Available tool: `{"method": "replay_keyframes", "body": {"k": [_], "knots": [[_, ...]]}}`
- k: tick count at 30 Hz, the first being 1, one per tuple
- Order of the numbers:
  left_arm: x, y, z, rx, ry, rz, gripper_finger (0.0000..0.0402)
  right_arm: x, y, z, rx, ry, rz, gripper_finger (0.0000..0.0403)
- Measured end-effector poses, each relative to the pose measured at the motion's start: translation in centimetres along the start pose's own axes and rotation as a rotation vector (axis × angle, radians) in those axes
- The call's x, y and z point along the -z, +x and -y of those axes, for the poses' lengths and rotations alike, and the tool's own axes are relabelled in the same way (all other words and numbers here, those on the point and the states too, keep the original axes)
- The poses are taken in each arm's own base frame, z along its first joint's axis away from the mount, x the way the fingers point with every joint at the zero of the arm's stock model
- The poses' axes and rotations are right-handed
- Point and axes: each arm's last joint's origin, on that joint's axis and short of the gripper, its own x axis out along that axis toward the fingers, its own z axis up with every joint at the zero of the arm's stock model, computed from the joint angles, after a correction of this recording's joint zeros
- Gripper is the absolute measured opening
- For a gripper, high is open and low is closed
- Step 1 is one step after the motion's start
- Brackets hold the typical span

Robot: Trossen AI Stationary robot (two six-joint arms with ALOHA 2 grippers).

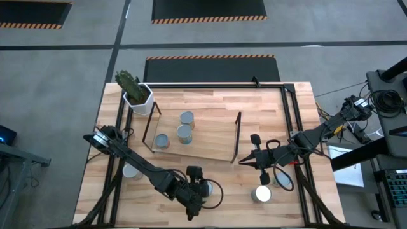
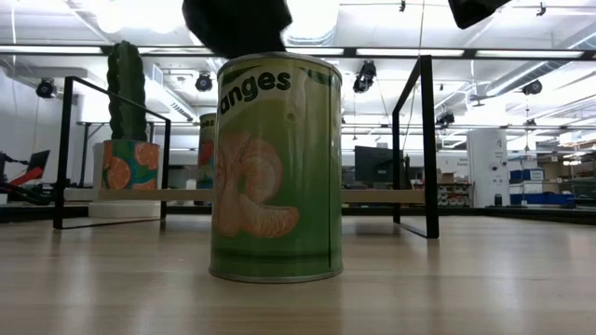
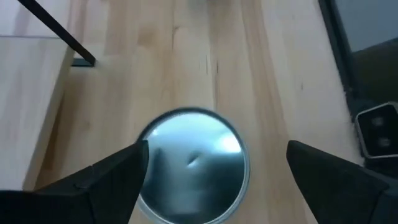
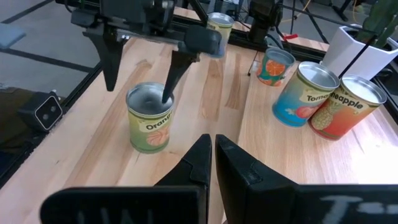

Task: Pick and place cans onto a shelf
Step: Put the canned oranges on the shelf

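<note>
Your left gripper (image 3: 214, 168) hangs with fingers spread wide directly over the green orange can (image 3: 193, 163), one finger on each side, near the table's front edge. Three cans (image 1: 184, 132) stand on the shelf (image 1: 210, 143) beyond. Your right gripper (image 4: 211, 155), fingers pressed together, waits right of the shelf.

Grey concrete floor (image 1: 76, 63) all round the wooden tabletop (image 1: 216, 184), black hazard-striped mats (image 1: 208, 9) beyond its far edge.
</note>
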Motion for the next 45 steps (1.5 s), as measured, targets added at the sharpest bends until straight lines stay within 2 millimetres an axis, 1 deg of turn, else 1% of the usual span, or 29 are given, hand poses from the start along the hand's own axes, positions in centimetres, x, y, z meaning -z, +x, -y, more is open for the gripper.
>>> {"method": "replay_keyframes", "body": {"k": [6,12,18,22,25,30,37,45], "knots": [[0.8,0.8,-0.2,-0.032,0.002,0.018,0.0361,0.1,0.0,0.0,0.000,0.003,-0.002,0.0012],[0.7,0.6,-0.2,-0.042,0.016,0.037,0.0361,0.1,0.0,0.0,0.000,0.002,-0.002,0.0012],[0.2,0.2,-0.1,-0.089,0.081,0.074,0.0361,0.1,0.0,0.0,0.000,0.000,-0.002,0.0012],[0.2,0.2,-0.1,-0.089,0.079,0.074,0.0362,0.1,0.0,0.0,0.000,0.000,-0.002,0.0012],[0.2,0.2,-0.1,-0.090,0.076,0.074,0.0369,0.1,0.0,0.0,0.000,0.000,-0.002,0.0012],[0.2,0.2,-0.1,-0.090,0.068,0.073,0.0397,0.1,0.0,0.0,0.000,0.002,-0.002,0.0012],[0.7,0.3,-0.3,-0.101,0.014,0.035,0.0373,0.1,0.0,0.0,0.000,0.002,-0.002,0.0012],[1.2,0.7,-0.7,-0.112,0.002,0.021,0.0370,0.2,0.0,0.0,0.000,0.001,-0.004,0.0012]]}}
